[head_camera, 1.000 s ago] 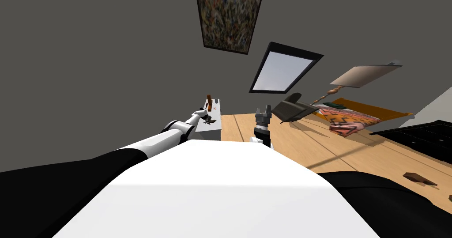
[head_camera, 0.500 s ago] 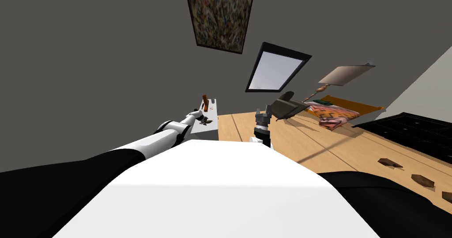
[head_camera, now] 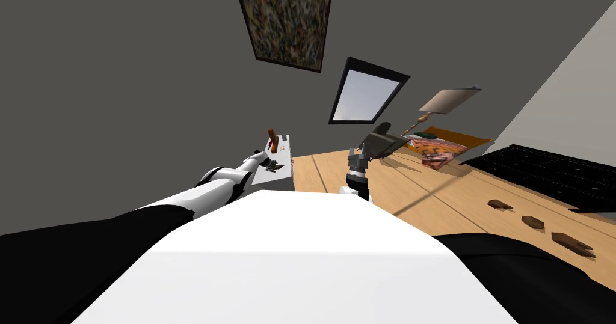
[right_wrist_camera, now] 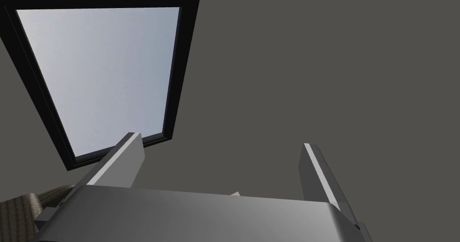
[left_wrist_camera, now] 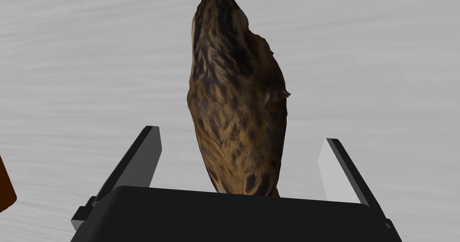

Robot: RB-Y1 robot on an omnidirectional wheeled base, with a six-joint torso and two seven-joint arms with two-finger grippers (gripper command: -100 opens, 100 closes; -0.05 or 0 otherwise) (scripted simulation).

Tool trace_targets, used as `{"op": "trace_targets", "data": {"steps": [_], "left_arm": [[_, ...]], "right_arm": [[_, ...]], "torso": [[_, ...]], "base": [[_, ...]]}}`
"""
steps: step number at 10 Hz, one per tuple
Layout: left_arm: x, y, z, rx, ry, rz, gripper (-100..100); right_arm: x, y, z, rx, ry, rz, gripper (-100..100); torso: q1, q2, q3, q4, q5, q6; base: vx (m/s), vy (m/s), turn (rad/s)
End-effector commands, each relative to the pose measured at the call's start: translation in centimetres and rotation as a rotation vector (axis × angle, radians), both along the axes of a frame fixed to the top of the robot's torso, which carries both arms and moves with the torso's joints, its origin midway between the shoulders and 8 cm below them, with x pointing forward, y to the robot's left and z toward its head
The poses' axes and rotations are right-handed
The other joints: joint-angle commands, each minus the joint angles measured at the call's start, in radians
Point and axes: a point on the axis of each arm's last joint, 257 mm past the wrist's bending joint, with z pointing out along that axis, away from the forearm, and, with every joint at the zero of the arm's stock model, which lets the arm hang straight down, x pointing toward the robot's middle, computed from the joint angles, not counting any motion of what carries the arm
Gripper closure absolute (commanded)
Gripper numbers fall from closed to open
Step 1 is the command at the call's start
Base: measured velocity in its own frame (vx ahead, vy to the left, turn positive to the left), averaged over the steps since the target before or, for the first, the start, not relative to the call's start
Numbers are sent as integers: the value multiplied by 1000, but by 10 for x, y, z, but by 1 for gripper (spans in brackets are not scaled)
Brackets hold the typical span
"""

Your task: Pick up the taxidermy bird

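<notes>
Left hand spread above the light grey bench, the brown speckled bird lying between its fingers, touching neither; right hand also spread, off the bench

Pale grey tabletop under the left pincer — a brown-orange object stands just beyond it. A dark chair sits past the right pincer.

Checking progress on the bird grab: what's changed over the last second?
My body turned, sliding the room leftward in view. Nothing taken or released. The left claw stays at the bird on the white table, open astride it; the right claw stays raised.
</notes>
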Motion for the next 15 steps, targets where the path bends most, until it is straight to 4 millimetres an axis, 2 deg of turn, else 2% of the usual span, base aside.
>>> {"op": "trace_targets", "data": {"steps": [1,2,3,5,6,10,11,12,13,14,15], "left_arm": [[-10,32,0,3,-8,36,-100],[-15,33,-3,5,1,32,-100],[-18,53,1,11,-17,44,-100],[-18,50,-1,12,-17,40,-100],[-18,50,-1,11,-16,41,100],[-18,51,-1,10,-17,43,100],[-18,51,-1,10,-17,42,0],[-10,32,0,6,-10,26,100],[-17,34,-5,4,7,35,100],[-10,32,0,6,-10,26,100],[-3,10,-1,2,-4,7,100]], "right_arm": [[0,0,0,0,0,0,0],[0,0,0,0,0,0,0],[0,0,0,0,0,0,0],[0,0,0,0,0,0,0],[0,0,0,0,0,0,0],[0,0,0,0,0,0,0],[0,0,0,0,0,0,0],[0,0,0,0,0,0,0],[0,0,0,0,0,0,0],[0,0,0,0,0,0,0],[0,0,0,0,0,0,0]], "torso": [[0,0,0,0,0,0],[-1,0,0,0,0,1],[2,-1,-1,-1,1,-1],[4,-2,-2,-1,2,0],[6,-2,-2,-1,2,0],[8,-2,-2,-1,2,0],[8,-2,-2,-1,2,0],[8,-2,-2,-1,2,0],[10,-2,-2,-1,3,0],[12,-2,-2,-2,3,-1],[11,-2,-2,-2,3,0]], "base": [[-1,-99,-200],[3,-77,-65],[6,-90,-115],[7,-41,-28],[0,0,0],[0,0,0],[0,0,0],[-3,58,145],[4,76,64],[-5,43,2],[-12,55,115]]}}
